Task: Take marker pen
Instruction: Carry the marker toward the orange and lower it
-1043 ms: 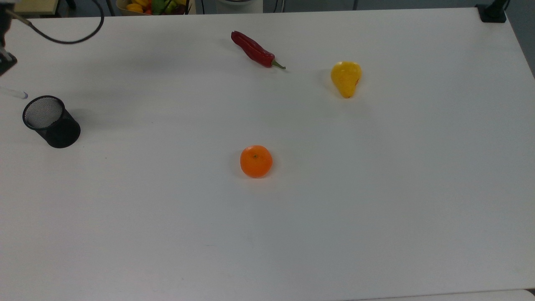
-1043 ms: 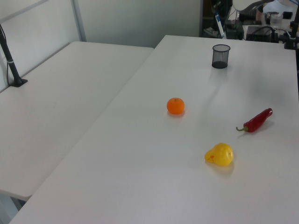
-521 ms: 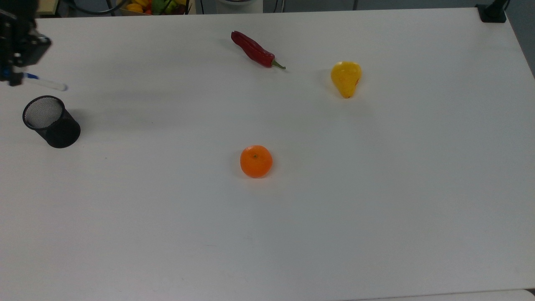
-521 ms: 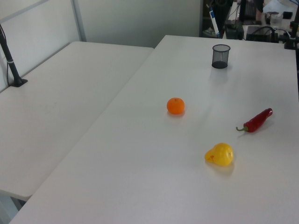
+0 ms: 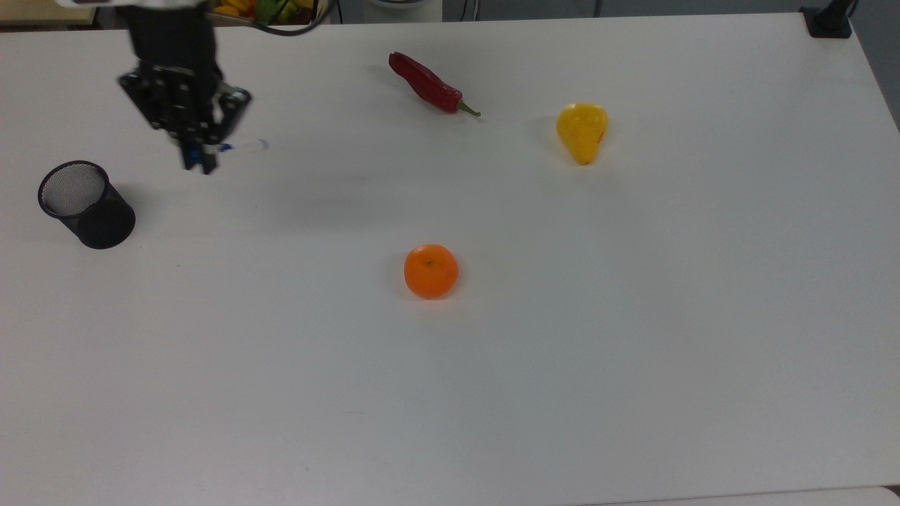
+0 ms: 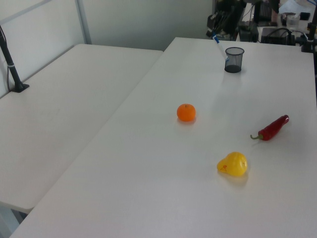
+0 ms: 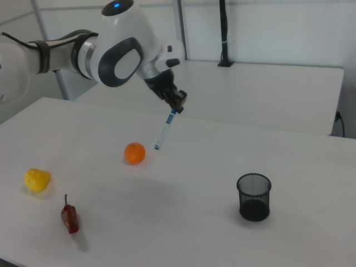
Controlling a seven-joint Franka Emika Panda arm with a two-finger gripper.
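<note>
Marker pen point(image 7: 164, 132): white barrel with blue cap, carried well above the table point(image 5: 534, 393), pinched at its capped upper end by the gripper point(image 7: 176, 102), whose fingers were closed on it; the barrel hung down at a slant, its free end lowest, probably because it was gripped near one end only. In the top view the pen point(image 5: 239, 147) lay between the mesh cup point(image 5: 86, 204) and the red chilli point(image 5: 429, 83), apart from both. The cup point(image 7: 253, 197) stood upright, with nothing visible inside it, well clear of the pen; the task of taking the pen looked all but done. Other items, each resting alone and well apart: one orange point(image 5: 431, 271) near the table's middle, one yellow pear point(image 5: 582, 131), the chilli beside it. Surface: plain white tabletop, matte, with a second white table point(image 6: 59, 114) butted against it at the left view's left. Room: pale walls, a metal post, a black clamp stand point(image 6: 10, 62), and cluttered equipment behind the far edge.
</note>
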